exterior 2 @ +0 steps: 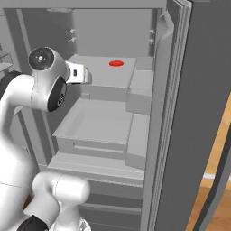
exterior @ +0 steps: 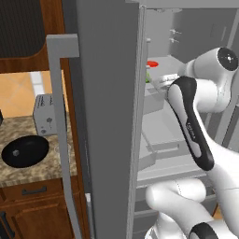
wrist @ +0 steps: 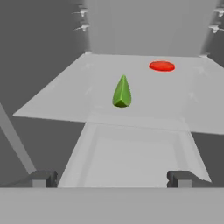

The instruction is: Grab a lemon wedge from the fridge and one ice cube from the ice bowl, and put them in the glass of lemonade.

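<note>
Fridge [exterior 2: 189, 113] open. Wedge [wrist: 122, 92] at centre of hand view, upright on shelf [wrist: 65, 94], near its front edge. Red disc [wrist: 162, 66] upper right, well apart. Jaws [wrist: 112, 178] fully spread, holding nothing, short of wedge. Bowl [exterior: 25, 151] on counter [exterior: 32, 175], lower left of left base view.

In the left base view, the open fridge door [exterior: 109, 116] hid most of the interior and ran off the top edge; the lemon wedge [exterior: 148, 77] showed as a green sliver at centre right.
</note>
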